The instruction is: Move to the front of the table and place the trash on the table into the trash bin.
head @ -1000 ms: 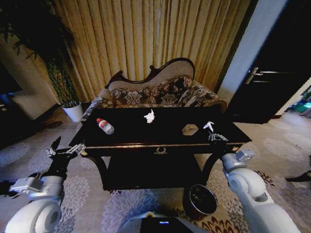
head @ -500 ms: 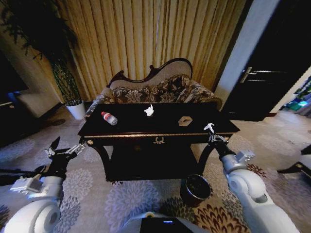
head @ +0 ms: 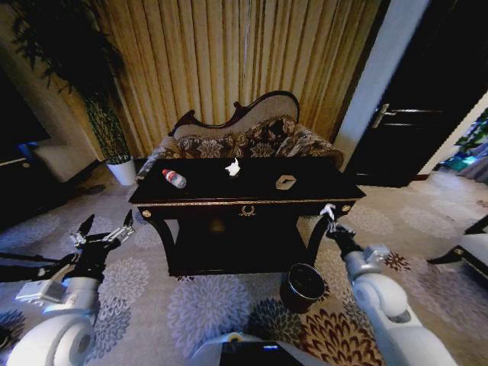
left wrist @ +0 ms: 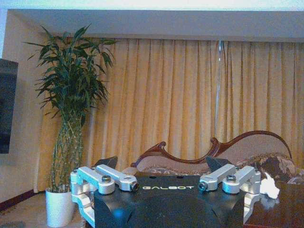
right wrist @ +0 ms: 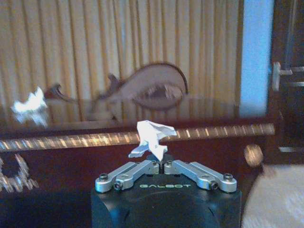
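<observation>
The dark glossy table stands ahead. On it lie a clear bottle with a red cap at the left, a crumpled white tissue in the middle, and a pale flat hexagonal object to the right. My right gripper hangs off the table's front right corner, shut on a white scrap that sticks up from its jaws. The round reddish-brown trash bin stands on the carpet below and slightly left of it. My left gripper is open and empty, left of the table.
A carved floral sofa stands behind the table against gold curtains. A tall plant in a white pot is at the back left, a dark door at the right. Patterned carpet lies open in front of the table.
The whole head view has shifted: the table now looks farther off and more carpet shows. My right gripper with the white scrap has come off the table top to below its front edge.
</observation>
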Robot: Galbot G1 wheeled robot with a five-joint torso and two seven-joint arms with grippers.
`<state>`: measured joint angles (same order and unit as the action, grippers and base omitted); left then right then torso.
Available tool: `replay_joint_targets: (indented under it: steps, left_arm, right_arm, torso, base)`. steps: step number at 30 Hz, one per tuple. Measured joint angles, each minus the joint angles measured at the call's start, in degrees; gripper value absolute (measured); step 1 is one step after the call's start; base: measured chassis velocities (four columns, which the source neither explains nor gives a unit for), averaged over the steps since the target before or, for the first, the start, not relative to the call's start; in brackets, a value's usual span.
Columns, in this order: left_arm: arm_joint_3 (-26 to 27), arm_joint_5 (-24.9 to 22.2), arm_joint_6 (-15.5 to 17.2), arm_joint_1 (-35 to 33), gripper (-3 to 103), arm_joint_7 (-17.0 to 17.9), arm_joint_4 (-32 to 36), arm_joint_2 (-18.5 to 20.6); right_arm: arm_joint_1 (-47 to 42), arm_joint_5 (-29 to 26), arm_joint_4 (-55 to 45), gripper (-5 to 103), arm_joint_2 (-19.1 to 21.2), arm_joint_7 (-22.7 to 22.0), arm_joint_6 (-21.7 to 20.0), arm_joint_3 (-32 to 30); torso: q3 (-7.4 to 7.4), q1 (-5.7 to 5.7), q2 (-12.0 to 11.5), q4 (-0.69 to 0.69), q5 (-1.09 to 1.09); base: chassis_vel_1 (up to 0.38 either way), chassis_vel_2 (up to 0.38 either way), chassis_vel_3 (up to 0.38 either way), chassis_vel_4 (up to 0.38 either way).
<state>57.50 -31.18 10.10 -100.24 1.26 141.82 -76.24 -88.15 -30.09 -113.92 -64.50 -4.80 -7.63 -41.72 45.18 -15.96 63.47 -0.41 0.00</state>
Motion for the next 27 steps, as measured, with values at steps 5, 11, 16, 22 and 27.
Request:
replay_joint_targets:
  steps: [5, 11, 16, 22, 27]
  left_arm:
    - [0.04, 0.05, -0.01, -0.17, 100, 0.03, 0.13, -0.13]
    - [0.05, 0.1, -0.04, -0.23, 100, 0.05, 0.13, -0.07]
    - [0.06, 0.11, -0.04, -0.3, 100, 0.1, 0.61, 0.09]
    - [0.14, 0.1, -0.05, -0.63, 100, 0.13, 0.87, 0.07]
    - [-0.19, 0.24, -0.04, -0.58, 100, 0.13, 0.95, -0.16]
  right_arm:
    - [0.83, 1.19, 8.93, 0, -0.79, 1.9, 2.35, 1.08]
    - [2.68, -0.82, 16.89, 0, -1.82, 2.55, 3.24, 3.52]
    - [7.33, 0.91, 26.89, 0, -3.85, 2.61, 5.96, 5.68]
    - [11.76, 3.7, 37.12, 0, -5.21, 2.6, 7.12, 6.16]
    - [14.27, 5.24, 43.08, 0, -6.07, 2.61, 7.63, 6.35]
  torso:
    - [-0.01, 0.01, 0.01, 0.0, 0.01]
    - [-0.01, 0.0, 0.01, 0.0, 0.01]
    - [-0.01, 0.01, 0.01, 0.01, 0.0]
    - [-0.01, 0.01, 0.01, 0.0, 0.01]
    - [-0.01, 0.01, 0.01, 0.0, 0.0]
  base:
    - [0.0, 0.0, 0.0, 0.0]
    - [0.0, 0.0, 0.0, 0.0]
    - [0.0, 0.0, 0.0, 0.0]
    - [0.0, 0.0, 0.0, 0.0]
    - [0.0, 0.0, 0.0, 0.0]
